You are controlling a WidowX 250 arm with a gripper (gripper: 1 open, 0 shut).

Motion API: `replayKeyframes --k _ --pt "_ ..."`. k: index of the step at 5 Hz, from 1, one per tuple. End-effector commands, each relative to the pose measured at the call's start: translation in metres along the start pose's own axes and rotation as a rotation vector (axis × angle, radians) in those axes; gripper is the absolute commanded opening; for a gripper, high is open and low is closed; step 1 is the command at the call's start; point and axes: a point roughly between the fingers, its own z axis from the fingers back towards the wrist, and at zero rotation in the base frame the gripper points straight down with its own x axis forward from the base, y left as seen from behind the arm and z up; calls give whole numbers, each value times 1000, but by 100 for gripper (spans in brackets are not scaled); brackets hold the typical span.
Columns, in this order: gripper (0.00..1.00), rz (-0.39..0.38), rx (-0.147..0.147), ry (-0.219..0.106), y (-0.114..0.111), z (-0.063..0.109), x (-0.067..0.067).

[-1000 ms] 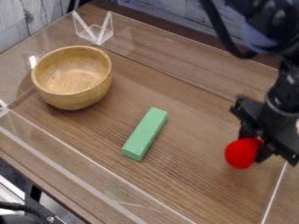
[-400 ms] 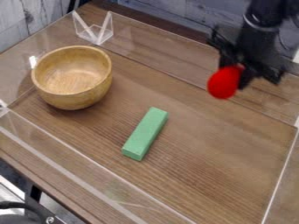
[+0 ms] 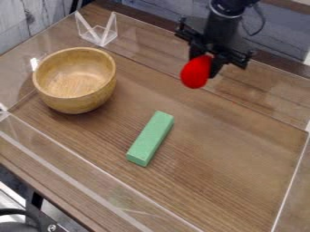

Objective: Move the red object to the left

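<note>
Camera view, the only 1 given, shows the red object (image 3: 197,72) held off the table, clamped between the jaws of the gripper (image 3: 206,63), whose dark body hangs above it near the back middle of the scene. Its green top cannot be made out; only the glossy red body is seen below the fingers. 1 second earlier the red object is seen low at the right edge of the table, already pinched by the gripper; 0.4 seconds earlier it is seen raised and carried further back and leftward; now it is carried further left again, to a spot roughly above the table's rear centre. The grip is seen unchanged across the 3 pictures.

For the task, the leftward transfer is judged well under way, but not finished: the fruit is not yet set down, and the left part of the table has not been reached.

Below and in front of the fruit, well apart from it, the green block (image 3: 150,139) lies flat and untouched in the same place in all 3 pictures. Further left, the wooden bowl (image 3: 75,79) stands upright, also unmoved. The wooden table (image 3: 230,172) is bounded by a clear plastic wall (image 3: 97,30) at the back left.
</note>
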Motion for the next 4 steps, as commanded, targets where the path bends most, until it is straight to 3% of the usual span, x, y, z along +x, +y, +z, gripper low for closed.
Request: replayKeyframes --k 1,2,4 --pt "0 73 21 -45 16 -3 18" --pt "0 34 16 -46 42 -3 16" --pt "0 105 30 -20 96 -19 10"
